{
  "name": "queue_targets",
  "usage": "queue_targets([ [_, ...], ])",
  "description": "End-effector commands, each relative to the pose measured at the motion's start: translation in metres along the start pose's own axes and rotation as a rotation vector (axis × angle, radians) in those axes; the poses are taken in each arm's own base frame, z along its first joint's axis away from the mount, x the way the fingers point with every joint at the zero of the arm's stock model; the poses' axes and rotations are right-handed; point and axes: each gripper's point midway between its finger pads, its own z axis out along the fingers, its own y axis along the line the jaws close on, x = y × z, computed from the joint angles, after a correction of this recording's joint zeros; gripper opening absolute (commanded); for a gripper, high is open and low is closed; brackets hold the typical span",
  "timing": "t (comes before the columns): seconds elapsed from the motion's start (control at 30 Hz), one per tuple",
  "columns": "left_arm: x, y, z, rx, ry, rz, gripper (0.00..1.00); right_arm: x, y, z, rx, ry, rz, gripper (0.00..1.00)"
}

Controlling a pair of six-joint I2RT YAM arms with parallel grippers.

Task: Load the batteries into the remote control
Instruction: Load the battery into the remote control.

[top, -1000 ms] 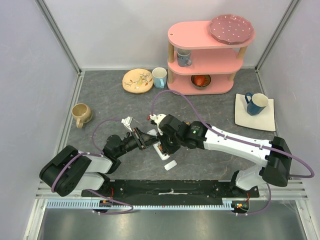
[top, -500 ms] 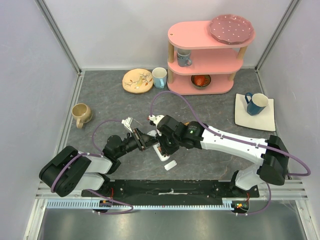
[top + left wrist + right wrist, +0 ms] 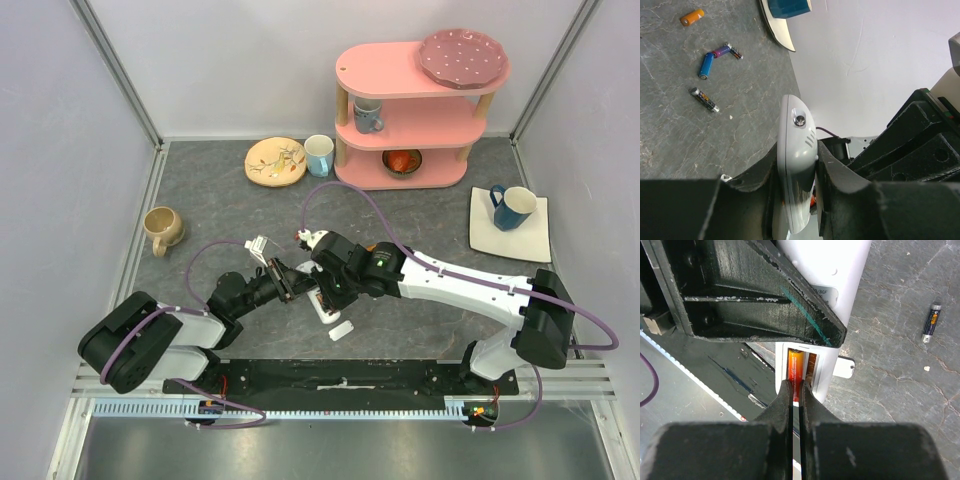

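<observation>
My left gripper (image 3: 796, 162) is shut on the white remote control (image 3: 796, 145), holding it open side up above the table. In the right wrist view the remote control (image 3: 840, 270) shows its open compartment with an orange battery (image 3: 795, 365) lying in one slot. My right gripper (image 3: 796, 390) is shut, its narrow tips resting on that battery's near end. Several loose batteries lie on the table: orange (image 3: 692, 17), blue (image 3: 706, 65) and dark (image 3: 704, 99). From above, both grippers meet at the remote control (image 3: 323, 302).
The small white back cover (image 3: 341, 329) lies beside the remote. A tan mug (image 3: 162, 228) stands left; a patterned plate (image 3: 275, 161) and cup (image 3: 319, 155) at the back. A pink shelf (image 3: 410, 110) is behind. A blue mug (image 3: 512, 207) sits on a square plate (image 3: 535, 245).
My right arm has edged slightly left toward the remote. The left arm and the remote have stayed put.
</observation>
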Motion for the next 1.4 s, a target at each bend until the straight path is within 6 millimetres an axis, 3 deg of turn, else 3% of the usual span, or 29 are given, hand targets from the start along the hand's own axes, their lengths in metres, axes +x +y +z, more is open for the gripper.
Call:
queue_targets([
  [0.0,-0.004,-0.109,-0.012,0.447,-0.032,0.184,0.02,-0.070,0.024,-0.006,-0.056,-0.247,0.058,0.00],
  [0.3,-0.011,-0.101,-0.009,0.405,-0.090,0.138,0.02,-0.082,0.029,-0.009,-0.074,-0.295,0.127,0.00],
  [0.6,-0.010,-0.106,-0.007,0.416,-0.097,0.134,0.02,-0.084,0.027,-0.002,-0.071,-0.315,0.163,0.00],
  [0.97,-0.007,-0.106,-0.007,0.415,-0.094,0.129,0.02,-0.084,0.026,0.001,-0.080,-0.316,0.168,0.18],
  [1.37,-0.006,-0.105,-0.008,0.414,-0.095,0.143,0.02,-0.071,0.026,0.006,-0.087,-0.260,0.127,0.24],
])
